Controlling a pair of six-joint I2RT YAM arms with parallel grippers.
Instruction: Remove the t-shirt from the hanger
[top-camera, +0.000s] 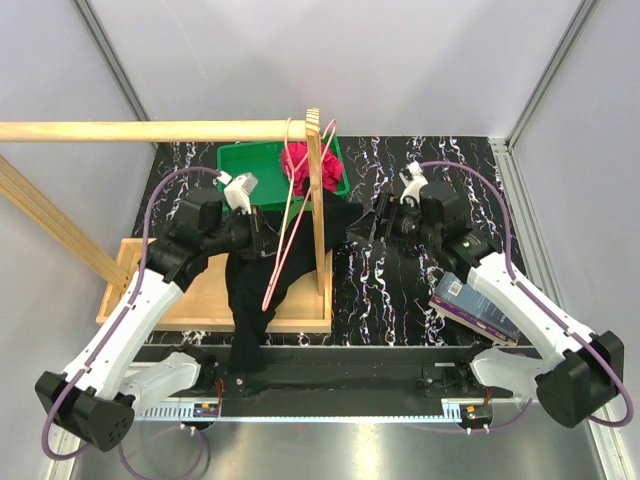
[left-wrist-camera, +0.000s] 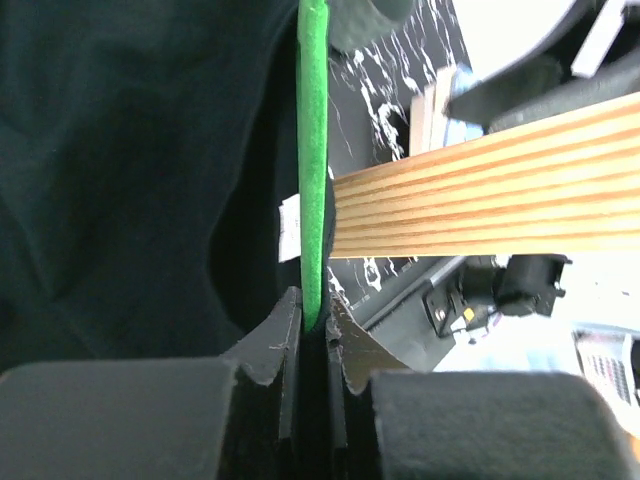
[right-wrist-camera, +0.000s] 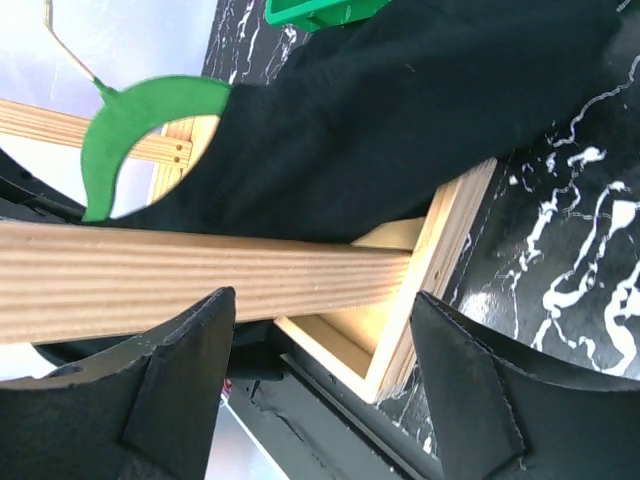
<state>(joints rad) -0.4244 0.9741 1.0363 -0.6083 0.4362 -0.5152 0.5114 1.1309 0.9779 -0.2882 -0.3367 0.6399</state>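
The black t-shirt (top-camera: 248, 290) hangs beside the rack's upright post (top-camera: 318, 215) and trails down onto the wooden base. In the left wrist view it (left-wrist-camera: 130, 180) fills the left side. Its green hanger (left-wrist-camera: 313, 150) runs edge-on into my left gripper (left-wrist-camera: 313, 320), which is shut on the hanger's lower edge; from above this gripper (top-camera: 262, 232) sits against the shirt's left shoulder. The right wrist view shows the hanger's green neck (right-wrist-camera: 130, 125) sticking out of the shirt (right-wrist-camera: 400, 110). My right gripper (right-wrist-camera: 320, 300) is open just right of the shirt (top-camera: 360, 228), with nothing between its fingers.
Thin pink hangers (top-camera: 285, 235) hang from the rack's top bar (top-camera: 150, 130). A green bin (top-camera: 250, 165) holding a red cloth (top-camera: 305, 165) stands behind. The wooden base frame (top-camera: 200, 295) lies under the shirt. A book (top-camera: 475, 305) lies at the right by my right arm.
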